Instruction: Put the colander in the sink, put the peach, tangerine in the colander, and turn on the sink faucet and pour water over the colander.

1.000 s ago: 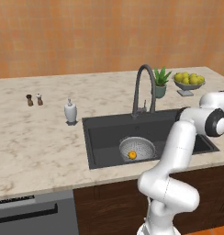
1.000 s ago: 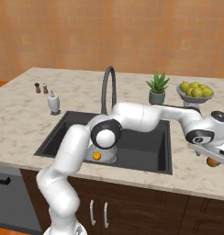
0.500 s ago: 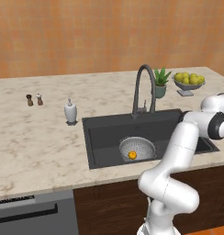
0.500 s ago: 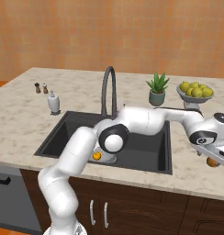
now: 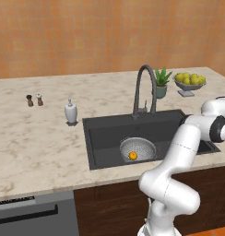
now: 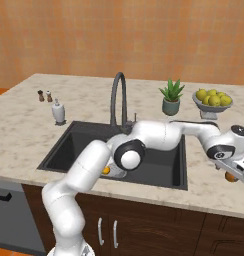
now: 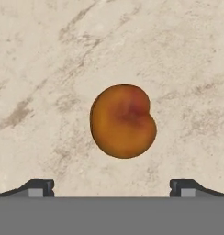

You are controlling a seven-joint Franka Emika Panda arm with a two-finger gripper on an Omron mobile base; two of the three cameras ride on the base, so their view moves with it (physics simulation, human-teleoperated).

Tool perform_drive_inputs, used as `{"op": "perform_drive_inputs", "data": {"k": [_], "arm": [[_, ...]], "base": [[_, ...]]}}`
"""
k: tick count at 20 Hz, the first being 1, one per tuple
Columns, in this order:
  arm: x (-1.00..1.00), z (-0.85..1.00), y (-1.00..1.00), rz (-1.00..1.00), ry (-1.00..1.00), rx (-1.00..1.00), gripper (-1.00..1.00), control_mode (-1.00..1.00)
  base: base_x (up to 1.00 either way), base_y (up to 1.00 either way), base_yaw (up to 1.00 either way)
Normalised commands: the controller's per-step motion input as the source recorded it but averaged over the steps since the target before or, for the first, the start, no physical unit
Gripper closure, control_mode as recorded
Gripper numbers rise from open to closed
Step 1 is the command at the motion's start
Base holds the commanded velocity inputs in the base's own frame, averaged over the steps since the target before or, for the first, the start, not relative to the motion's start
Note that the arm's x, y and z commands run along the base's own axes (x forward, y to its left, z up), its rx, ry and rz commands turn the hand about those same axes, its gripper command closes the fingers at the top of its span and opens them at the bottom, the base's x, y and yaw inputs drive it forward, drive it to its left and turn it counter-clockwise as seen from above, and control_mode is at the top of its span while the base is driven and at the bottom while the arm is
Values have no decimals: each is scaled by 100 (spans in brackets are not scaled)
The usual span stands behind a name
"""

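Observation:
The peach [image 7: 123, 120], orange with a red blush, lies on the marble counter right of the sink. In the hand view it sits centred just ahead of my two fingertips [image 7: 38, 187], which stand wide apart. My gripper [image 6: 237, 172] hovers open directly over the peach [image 6: 229, 177], with nothing held. The perforated metal colander [image 5: 138, 148] stands in the dark sink [image 5: 105, 133] with the tangerine [image 5: 133, 156] inside it. From the right, the arm hides most of the colander, and the tangerine [image 6: 106, 170] peeks out beside the elbow. No water runs from the gooseneck sink faucet [image 5: 144, 87].
A bowl of lemons [image 6: 212, 99] and a potted plant [image 6: 171, 97] stand behind the gripper on the right counter. A soap bottle [image 5: 70, 112] and two small shakers [image 5: 34, 100] sit left of the sink. The counter's front edge is close to the peach.
The hand has swung a little further right and come lower over the peach. The jaws have stayed wide open. Colander and tangerine have not moved.

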Motion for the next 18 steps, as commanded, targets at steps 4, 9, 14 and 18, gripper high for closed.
{"op": "perform_drive_inputs", "data": {"k": [4, 9, 14, 18], "arm": [[16, -13, -22, -4, 0, -2, -100, -100], [15, -13, -21, -5, 0, -3, -100, -100], [11, -16, -15, -3, 0, -1, -100, -100], [0, -19, -5, -1, 0, 0, 100, -100]], "base": [[0, 0, 0], [0, 0, 0], [0, 0, 0], [0, 0, 0]]}}
